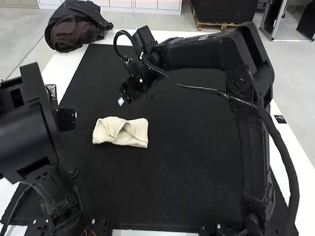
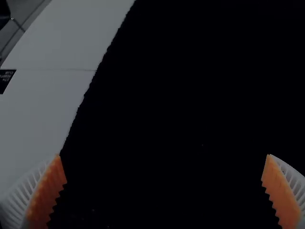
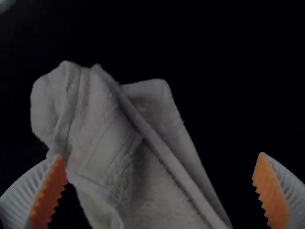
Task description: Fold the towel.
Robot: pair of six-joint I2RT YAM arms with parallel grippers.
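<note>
Towel (image 1: 138, 136) lies unevenly folded near the right gripper (image 1: 121, 102), whose fingers (image 3: 51, 193) stand wide apart. The left gripper (image 1: 67, 119) has its fingers (image 2: 47, 193) spread wide too, over the black mat (image 1: 182, 162); beyond its edge runs the white table (image 1: 59, 61).

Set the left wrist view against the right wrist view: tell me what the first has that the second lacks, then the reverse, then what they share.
Left wrist view: the white tabletop beside the mat's edge, with a small dark label.
Right wrist view: the towel, folded over itself and wrinkled.
Both: the dark mat and an open gripper, left gripper and right gripper respectively.
</note>
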